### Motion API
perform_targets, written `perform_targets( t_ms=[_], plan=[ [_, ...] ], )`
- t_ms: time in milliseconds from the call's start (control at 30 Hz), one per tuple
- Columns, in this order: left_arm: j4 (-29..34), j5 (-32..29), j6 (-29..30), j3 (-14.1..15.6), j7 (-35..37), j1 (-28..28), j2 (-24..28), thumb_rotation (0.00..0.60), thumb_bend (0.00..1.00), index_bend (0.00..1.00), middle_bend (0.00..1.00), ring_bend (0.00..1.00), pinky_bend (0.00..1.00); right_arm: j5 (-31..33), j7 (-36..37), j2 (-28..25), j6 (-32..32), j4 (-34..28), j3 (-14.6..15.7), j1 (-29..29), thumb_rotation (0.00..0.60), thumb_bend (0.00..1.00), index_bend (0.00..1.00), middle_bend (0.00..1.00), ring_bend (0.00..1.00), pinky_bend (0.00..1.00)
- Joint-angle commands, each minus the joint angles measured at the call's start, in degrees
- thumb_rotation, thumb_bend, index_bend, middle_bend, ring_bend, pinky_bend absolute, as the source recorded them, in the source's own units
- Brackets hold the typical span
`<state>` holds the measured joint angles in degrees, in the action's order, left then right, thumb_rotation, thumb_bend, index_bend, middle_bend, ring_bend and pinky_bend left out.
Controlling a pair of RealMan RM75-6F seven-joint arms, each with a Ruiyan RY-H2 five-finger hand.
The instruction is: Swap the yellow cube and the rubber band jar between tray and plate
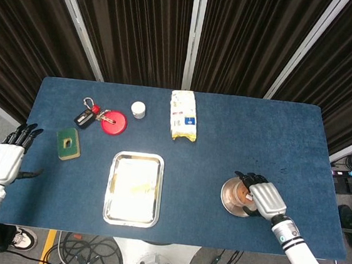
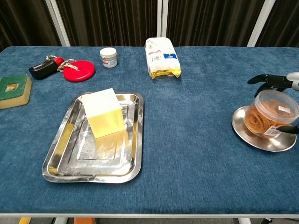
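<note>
The rubber band jar (image 2: 270, 113), clear with orange bands inside, stands upright on the round steel plate (image 2: 254, 134) at the right. My right hand (image 1: 264, 199) lies around it. Its fingers (image 2: 271, 80) are spread just behind the jar with a gap showing, and the thumb sits low by the label. The yellow cube (image 2: 105, 116) rests in the steel tray (image 2: 60, 154) left of centre; from above, the cube (image 1: 134, 181) looks pale inside the tray (image 1: 111, 196). My left hand (image 1: 2, 163) hangs off the table's left edge, fingers apart and empty.
A green sponge (image 2: 12, 87) lies at the far left. A red disc with keys (image 2: 78, 70), a small white tub (image 2: 108, 57) and a white-and-yellow bag (image 2: 161, 57) line the back. Bare blue cloth separates tray and plate.
</note>
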<state>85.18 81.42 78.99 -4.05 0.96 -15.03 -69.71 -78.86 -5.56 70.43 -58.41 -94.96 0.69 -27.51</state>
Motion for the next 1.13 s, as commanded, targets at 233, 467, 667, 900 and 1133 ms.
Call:
perform_targets(
  t_ms=[233, 467, 667, 900, 1133],
  plan=[
    [4.48, 0.34, 3.39, 1.07, -2.22, 3.26, 2.65, 0.6, 0.03, 0.11, 0.06, 0.01, 0.19, -4.4, 6.34, -5.51, -7.0, -3.49, 0.65, 4.24, 0.6, 0.04, 0.0, 0.0, 0.0, 0.0],
    [10.67, 2.49, 11.65, 3.76, -6.17, 9.74, 6.72, 0.6, 0.03, 0.11, 0.06, 0.01, 0.19, -4.32, 3.14, -7.87, -24.5, -0.42, 0.73, 15.19, 0.6, 0.04, 0.0, 0.0, 0.0, 0.0],
    [9.04, 4.77, 16.07, 5.79, -6.76, 13.92, 6.1, 0.6, 0.03, 0.11, 0.06, 0.01, 0.18, -5.04, 5.85, -5.46, -31.97, 4.84, 1.05, 21.21, 0.6, 0.03, 0.0, 0.0, 0.0, 0.0],
    [6.93, 4.57, 13.73, 5.42, -5.35, 13.67, 5.53, 0.6, 0.03, 0.11, 0.06, 0.01, 0.18, -6.59, 4.53, -2.89, -31.32, 7.59, 0.93, 21.9, 0.6, 0.03, 0.0, 0.0, 0.0, 0.0],
    [6.34, 4.59, 12.01, 4.67, -4.44, 13.1, 5.4, 0.6, 0.03, 0.11, 0.06, 0.01, 0.18, -6.78, 3.85, -1.45, -29.87, 8.34, 0.15, 21.93, 0.6, 0.03, 0.0, 0.0, 0.0, 0.0]
  ],
)
